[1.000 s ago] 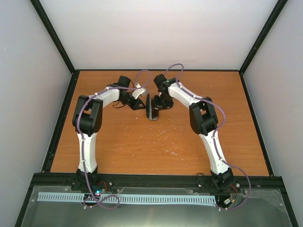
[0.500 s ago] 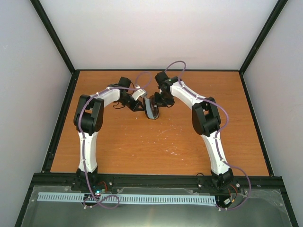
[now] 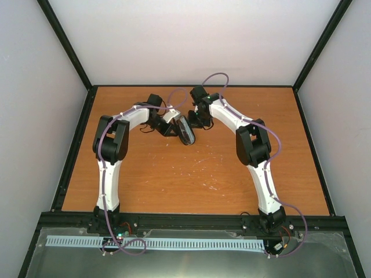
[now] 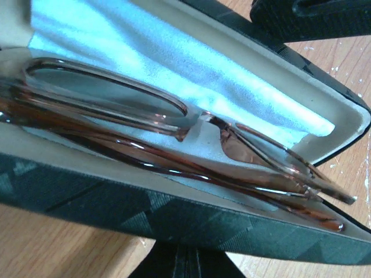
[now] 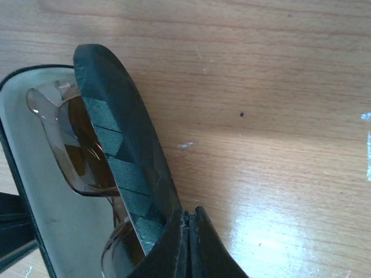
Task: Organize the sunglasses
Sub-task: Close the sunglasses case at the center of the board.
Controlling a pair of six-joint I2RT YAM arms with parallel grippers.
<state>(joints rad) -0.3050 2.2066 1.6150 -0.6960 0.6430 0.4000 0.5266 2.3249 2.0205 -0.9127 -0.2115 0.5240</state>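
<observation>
The sunglasses [image 4: 116, 95], with brown lenses and a thin frame, lie folded inside the open black case [image 4: 116, 200] on a pale blue cloth [image 4: 174, 58]. The case [image 3: 185, 131] sits at the back middle of the table between both grippers. My left gripper [image 4: 181, 262] is shut and empty, its tips against the outer wall of the case's lower half. My right gripper [image 5: 189, 231] is shut and empty, its tips touching the outer side of the half-raised lid [image 5: 116, 145]. A lens [image 5: 75, 150] shows under the lid in the right wrist view.
The brown wooden table [image 3: 191, 174] has black rails along its edges and pale walls behind and at both sides. Both arms arch in toward the case at the back, the left gripper [image 3: 169, 128] and the right gripper [image 3: 196, 121] close together.
My right gripper has moved back against the lid, and the lid has tipped down toward the left over the sunglasses. The left gripper has shifted slightly down.
</observation>
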